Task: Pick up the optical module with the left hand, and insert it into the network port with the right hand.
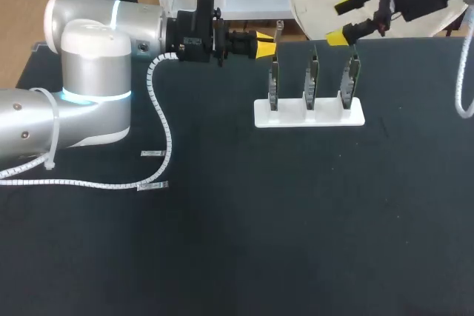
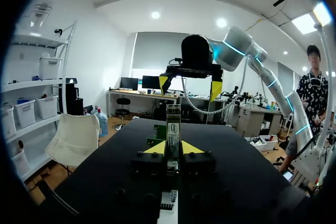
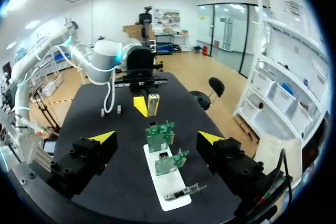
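Optical module [image 2: 173, 127] apparently clamped in left fingers [image 1: 265, 47] at far table [image 1: 296, 220] edge, right fingers [image 1: 337, 37] spread, boards [image 1: 312, 79] close by

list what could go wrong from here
1. The left claw holds the optical module close to the nearest board on the white rack; any drift could knock it.
2. The right claw is open and apart from the module; a good length of it stands clear of the left claw's fingers, but the handover grip could slip or skew.
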